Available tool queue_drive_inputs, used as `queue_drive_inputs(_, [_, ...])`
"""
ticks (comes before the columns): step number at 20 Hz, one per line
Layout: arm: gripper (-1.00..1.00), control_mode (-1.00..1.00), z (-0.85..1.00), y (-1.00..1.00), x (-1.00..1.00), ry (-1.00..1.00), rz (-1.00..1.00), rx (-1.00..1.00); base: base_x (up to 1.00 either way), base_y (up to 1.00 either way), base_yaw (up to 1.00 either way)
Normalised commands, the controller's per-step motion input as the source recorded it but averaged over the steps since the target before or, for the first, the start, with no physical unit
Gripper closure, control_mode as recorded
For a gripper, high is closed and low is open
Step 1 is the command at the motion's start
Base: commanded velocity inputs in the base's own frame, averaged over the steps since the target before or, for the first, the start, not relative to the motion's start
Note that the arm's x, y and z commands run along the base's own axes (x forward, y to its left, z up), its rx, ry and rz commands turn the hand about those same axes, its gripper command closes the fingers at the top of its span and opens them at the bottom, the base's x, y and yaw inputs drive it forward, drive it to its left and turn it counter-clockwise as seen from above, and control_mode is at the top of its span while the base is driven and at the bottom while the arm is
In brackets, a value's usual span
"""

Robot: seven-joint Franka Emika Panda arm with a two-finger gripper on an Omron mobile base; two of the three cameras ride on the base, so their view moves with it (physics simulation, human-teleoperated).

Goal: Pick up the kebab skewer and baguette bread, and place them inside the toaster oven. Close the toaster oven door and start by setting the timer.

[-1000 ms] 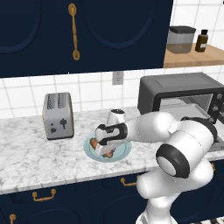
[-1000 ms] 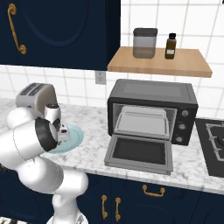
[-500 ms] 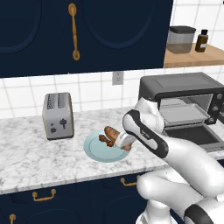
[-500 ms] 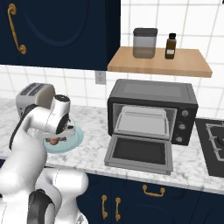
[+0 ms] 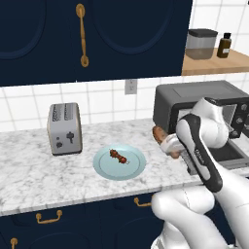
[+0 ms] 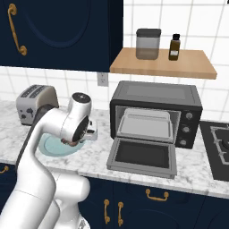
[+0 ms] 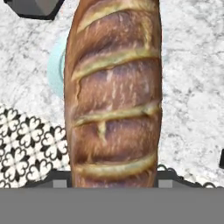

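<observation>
My gripper [image 5: 168, 145] is shut on the baguette bread [image 5: 157, 133], a golden-brown scored loaf [image 7: 113, 96] held in the air above the counter, just left of the toaster oven [image 5: 199, 99]. The kebab skewer [image 5: 118, 156] lies alone on the pale blue plate [image 5: 104, 165]. From the right side, the toaster oven [image 6: 154, 96] stands with its door [image 6: 142, 156] folded down flat and a tray [image 6: 145, 127] inside. There the hand [image 6: 81, 129] hangs above the plate's right edge [image 6: 49, 147], well left of the door.
A silver two-slot toaster [image 5: 64, 128] stands left of the plate. A wooden shelf [image 6: 163, 67] with a jar and a bottle hangs above the oven. A stove burner [image 6: 219, 143] lies right of it. Marble counter [image 5: 29, 175] runs along the front.
The arm has lifted the baguette off the plate and carried it right, toward the toaster oven. The skewer stayed on the plate.
</observation>
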Motion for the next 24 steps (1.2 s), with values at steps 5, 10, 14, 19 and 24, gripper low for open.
queue_drive_inputs(5, [1.0,-1.0,0.47,-1.0,0.0,0.2,-0.24,-0.09,0.0,0.0,0.0])
queue_drive_inputs(10, [1.0,-1.0,0.13,-1.0,0.0,0.15,-0.21,-0.18,0.0,0.0,0.0])
queue_drive_inputs(14, [1.0,-1.0,0.0,-0.94,0.0,0.03,-0.16,-0.22,0.0,0.0,0.0])
queue_drive_inputs(19, [1.0,-1.0,0.0,-0.59,0.16,-0.01,-0.08,-0.22,0.0,0.0,0.0])
queue_drive_inputs(24, [1.0,-1.0,-0.04,-0.07,0.15,-0.01,-0.01,-0.17,0.0,0.0,0.0])
